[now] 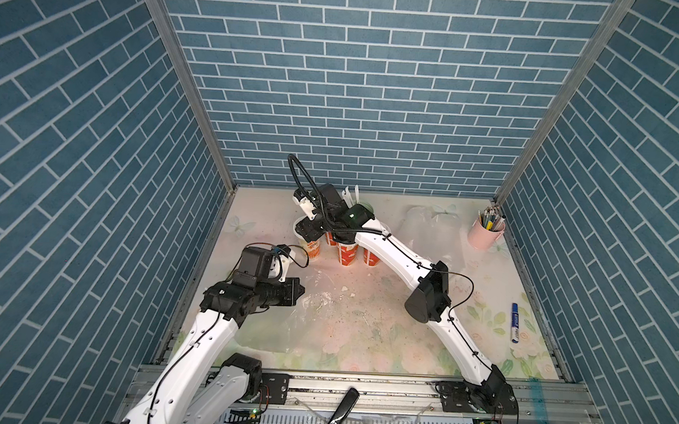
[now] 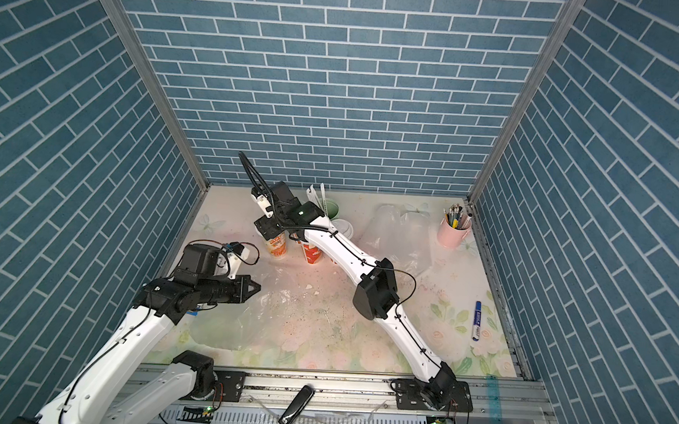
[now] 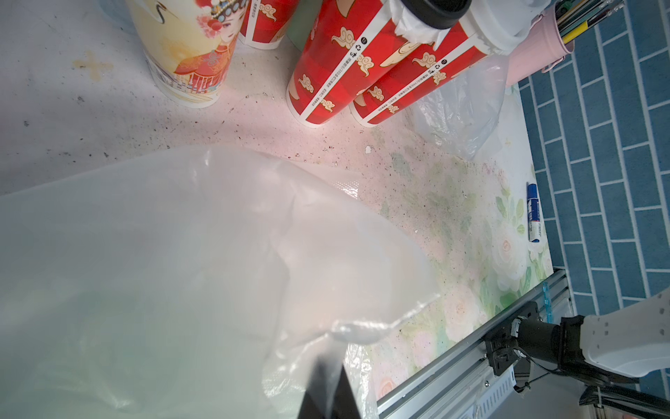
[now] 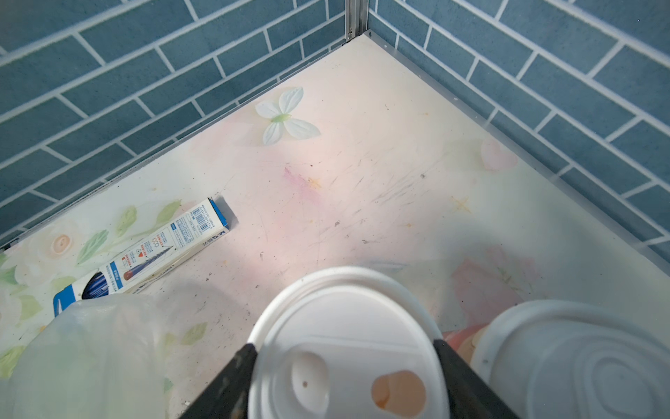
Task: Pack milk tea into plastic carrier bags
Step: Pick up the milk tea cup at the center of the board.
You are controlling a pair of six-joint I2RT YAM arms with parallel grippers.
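The right end effector [image 4: 344, 362] is straddling the white lid [image 4: 340, 319] of the orange-and-cream milk tea cup [image 1: 312, 251]; whether it is gripping I cannot tell. The left end effector [image 3: 326, 390] is pinching the plastic carrier bag [image 3: 181, 272], jaws together on the film. The cup is standing at the back of the counter [image 1: 526, 278], long axis vertical, lid up. This is likely the first pick: the next move needs a firm squeeze and a straight lift toward the bag.
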